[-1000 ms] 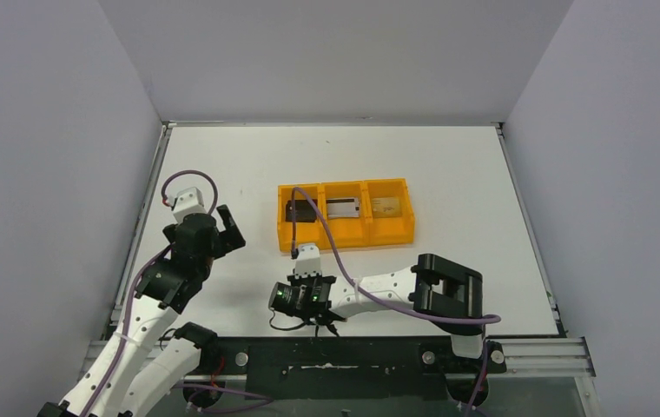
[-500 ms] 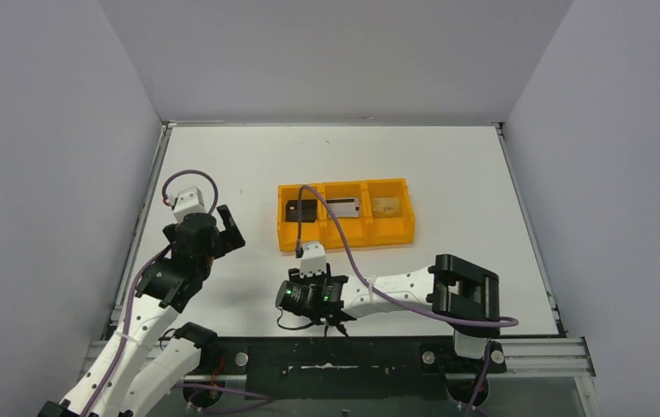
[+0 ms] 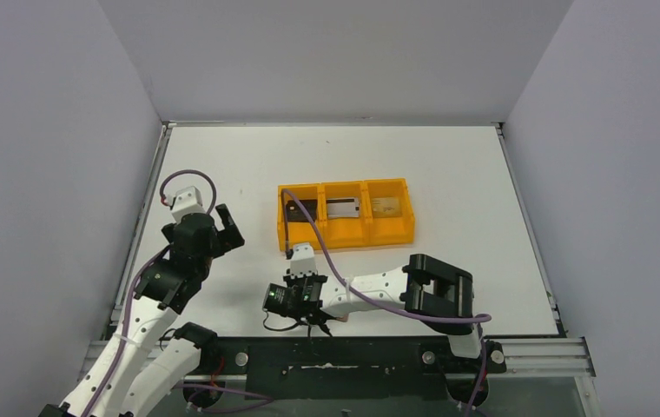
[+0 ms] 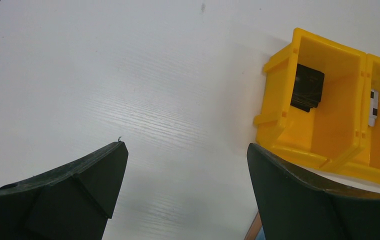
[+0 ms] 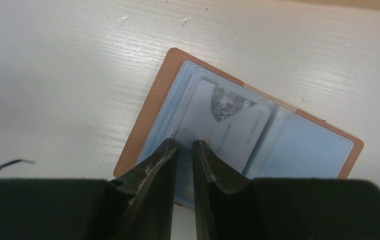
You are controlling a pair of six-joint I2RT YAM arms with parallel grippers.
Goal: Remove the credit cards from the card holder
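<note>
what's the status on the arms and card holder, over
Left fingers open. Right fingers nearly closed on a pale card in the open card holder, grip unclear. Nothing in the way.

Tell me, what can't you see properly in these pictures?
Right wrist view: the right gripper's fingers cover the card holder's near edge; print on the card inside is blurred.
Top view: the right gripper hides the card holder.
Left wrist view: the picture's edge cuts the tray off partway through its second compartment.
</note>
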